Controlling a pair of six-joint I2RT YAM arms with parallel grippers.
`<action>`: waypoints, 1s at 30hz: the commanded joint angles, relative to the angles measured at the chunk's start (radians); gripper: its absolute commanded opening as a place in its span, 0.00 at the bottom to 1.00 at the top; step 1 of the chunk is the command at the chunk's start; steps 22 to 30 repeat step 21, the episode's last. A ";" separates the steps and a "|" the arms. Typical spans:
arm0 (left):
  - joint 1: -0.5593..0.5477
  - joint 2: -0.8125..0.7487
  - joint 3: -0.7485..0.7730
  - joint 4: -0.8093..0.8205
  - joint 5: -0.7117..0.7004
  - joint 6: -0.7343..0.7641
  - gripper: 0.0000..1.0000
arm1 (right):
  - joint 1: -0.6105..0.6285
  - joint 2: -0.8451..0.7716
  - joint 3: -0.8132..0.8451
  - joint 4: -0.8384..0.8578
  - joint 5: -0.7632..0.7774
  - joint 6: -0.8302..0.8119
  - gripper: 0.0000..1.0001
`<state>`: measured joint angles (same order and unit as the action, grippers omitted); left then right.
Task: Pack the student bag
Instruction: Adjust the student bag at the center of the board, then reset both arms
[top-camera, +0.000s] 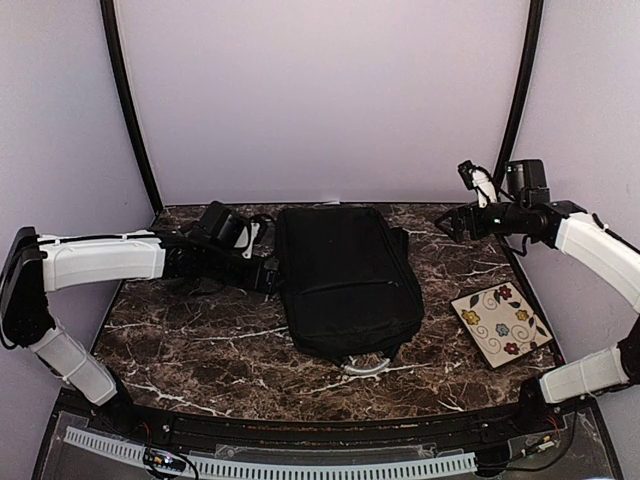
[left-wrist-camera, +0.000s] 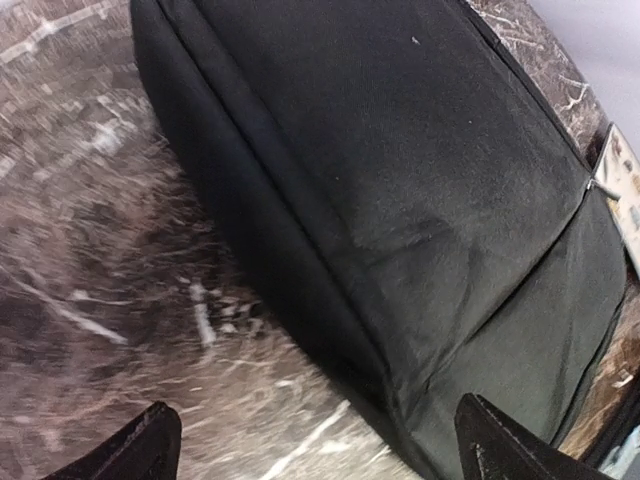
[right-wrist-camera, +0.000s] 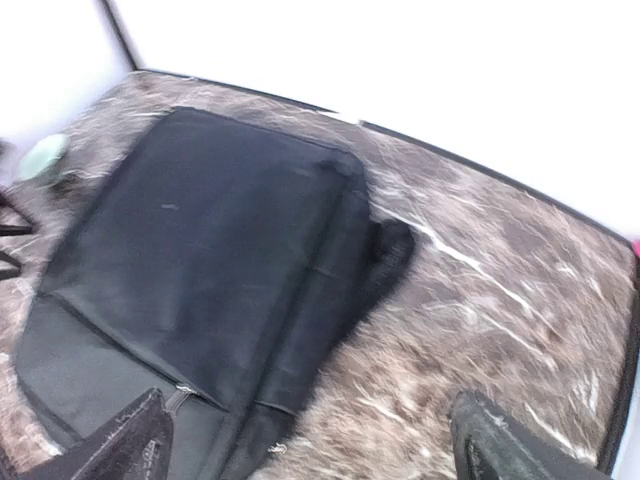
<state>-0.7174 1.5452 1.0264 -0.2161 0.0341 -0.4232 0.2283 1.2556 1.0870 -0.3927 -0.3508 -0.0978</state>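
Note:
The student bag (top-camera: 345, 280) is a large black fabric backpack lying flat in the middle of the marble table. It fills the left wrist view (left-wrist-camera: 400, 190) and shows in the right wrist view (right-wrist-camera: 210, 270). My left gripper (top-camera: 268, 275) is open at the bag's left edge, low over the table; its fingertips (left-wrist-camera: 140, 450) frame the bag's side. My right gripper (top-camera: 447, 222) is open and empty, raised beyond the bag's far right corner. A flat tile-like item with a flower pattern (top-camera: 501, 324) lies to the right of the bag.
A grey loop (top-camera: 366, 366) sticks out from under the bag's near edge. The table (top-camera: 200, 340) is dark marble with a black front rail (top-camera: 320, 430). Black curved poles (top-camera: 135, 120) and white walls stand behind.

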 joint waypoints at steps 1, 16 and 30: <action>-0.003 -0.128 0.066 -0.184 -0.211 0.170 0.99 | -0.025 -0.015 -0.056 0.142 0.148 0.058 1.00; 0.022 -0.439 -0.212 0.253 -0.786 0.383 0.99 | -0.113 -0.198 -0.302 0.391 0.242 0.161 1.00; 0.024 -0.469 -0.241 0.301 -0.821 0.399 0.99 | -0.142 -0.216 -0.350 0.421 0.102 0.171 0.96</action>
